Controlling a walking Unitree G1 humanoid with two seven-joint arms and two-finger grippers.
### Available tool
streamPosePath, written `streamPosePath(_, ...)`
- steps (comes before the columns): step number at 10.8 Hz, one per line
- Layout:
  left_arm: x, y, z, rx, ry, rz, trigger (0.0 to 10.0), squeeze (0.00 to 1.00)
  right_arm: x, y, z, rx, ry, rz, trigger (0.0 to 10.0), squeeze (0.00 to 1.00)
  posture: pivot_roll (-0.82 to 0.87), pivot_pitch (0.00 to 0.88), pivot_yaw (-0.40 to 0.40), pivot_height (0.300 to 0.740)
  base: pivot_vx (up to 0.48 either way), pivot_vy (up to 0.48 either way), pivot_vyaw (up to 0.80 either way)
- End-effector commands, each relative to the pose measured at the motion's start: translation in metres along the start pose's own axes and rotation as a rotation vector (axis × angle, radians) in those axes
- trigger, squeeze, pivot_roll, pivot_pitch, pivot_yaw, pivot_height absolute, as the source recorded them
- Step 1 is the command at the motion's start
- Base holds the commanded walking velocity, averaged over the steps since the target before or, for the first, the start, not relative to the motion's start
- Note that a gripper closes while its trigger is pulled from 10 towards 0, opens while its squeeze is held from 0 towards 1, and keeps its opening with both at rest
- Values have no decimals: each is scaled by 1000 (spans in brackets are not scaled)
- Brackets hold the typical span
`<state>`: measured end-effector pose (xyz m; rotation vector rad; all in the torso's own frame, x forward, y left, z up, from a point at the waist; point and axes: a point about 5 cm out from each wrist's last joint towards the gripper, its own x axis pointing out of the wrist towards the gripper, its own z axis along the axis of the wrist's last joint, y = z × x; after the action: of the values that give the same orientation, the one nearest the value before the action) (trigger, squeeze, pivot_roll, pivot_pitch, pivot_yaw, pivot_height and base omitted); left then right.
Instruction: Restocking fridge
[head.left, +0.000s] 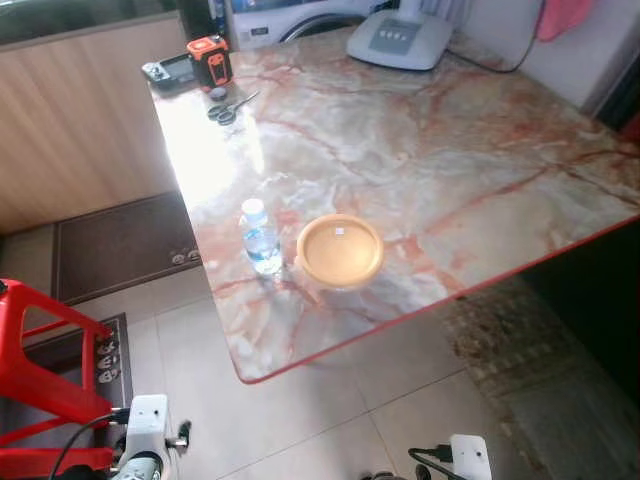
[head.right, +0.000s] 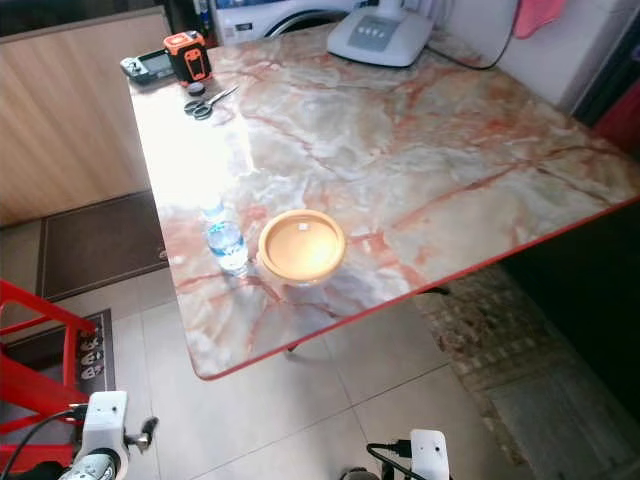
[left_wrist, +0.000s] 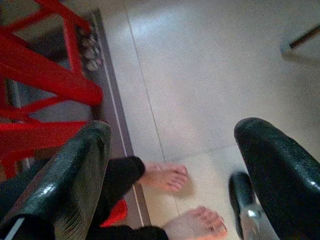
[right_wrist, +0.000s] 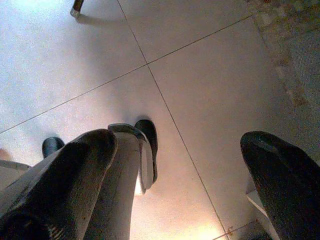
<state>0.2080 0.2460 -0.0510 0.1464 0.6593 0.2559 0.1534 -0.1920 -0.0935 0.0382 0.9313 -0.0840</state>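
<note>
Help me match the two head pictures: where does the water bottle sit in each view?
Left eye view: water bottle stands near the table's front left edge.
Right eye view: same spot, further left in the picture.
Wrist views: floor, no bottle.
Shared landmark: the tan bowl just to its right.

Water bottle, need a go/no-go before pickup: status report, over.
Both grippers open, hanging over the floor. Water bottle upright near the table edge, just left of the orange bowl. A person's bare feet beside the left gripper.

White wrist housings, left (head.left: 148, 420) and right (head.left: 468, 455), each trailing black cables; glossy, rounded black fingers (left_wrist: 75, 175); silver metal lower limb (right_wrist: 125, 180).
</note>
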Motion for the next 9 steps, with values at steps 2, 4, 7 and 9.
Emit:
streamPosePath(2,-4,1,-3,-9,-57,7,10000,0,-2,-2,-10,-4,41,-2,10000,0,-158,178,17,740,0,0,0)
streamPosePath(4,-24,4,86,241,-775,41,10000,0,-2,-4,-9,-16,41,2,10000,0,-156,181,17,740,0,0,0)
streamPosePath(7,-38,-5,118,45,-750,-2,10000,0,-7,-19,-17,-24,58,-7,10000,0,-155,183,10,740,0,0,0)
streamPosePath(9,-50,-5,134,66,-869,33,10000,0,-10,-26,-23,-24,70,-15,10000,0,-155,180,11,740,0,0,0)
